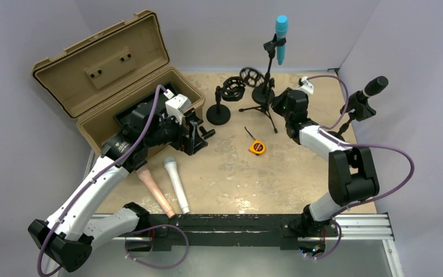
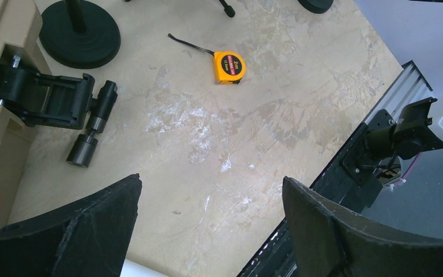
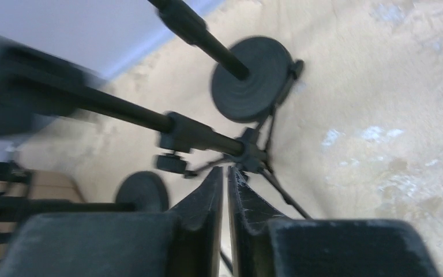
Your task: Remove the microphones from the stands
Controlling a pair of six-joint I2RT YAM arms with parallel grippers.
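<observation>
- Beside the stand (image 1: 269,69), the right gripper (image 3: 226,173) is pressed together on nothing; its wrist view is blurred, and from above its tips are hard to make out.
- Atop the stand, the blue microphone (image 1: 281,38) sits clipped, seen only from above.
- Left of the stand, the left gripper (image 2: 210,180) is spread over the tabletop (image 2: 265,115), near a tape measure (image 2: 229,67).

I count four microphones (image 1: 281,37), four stands (image 1: 218,113), one tape measure (image 1: 257,147) and one toolbox (image 1: 101,69) around my grippers.
</observation>
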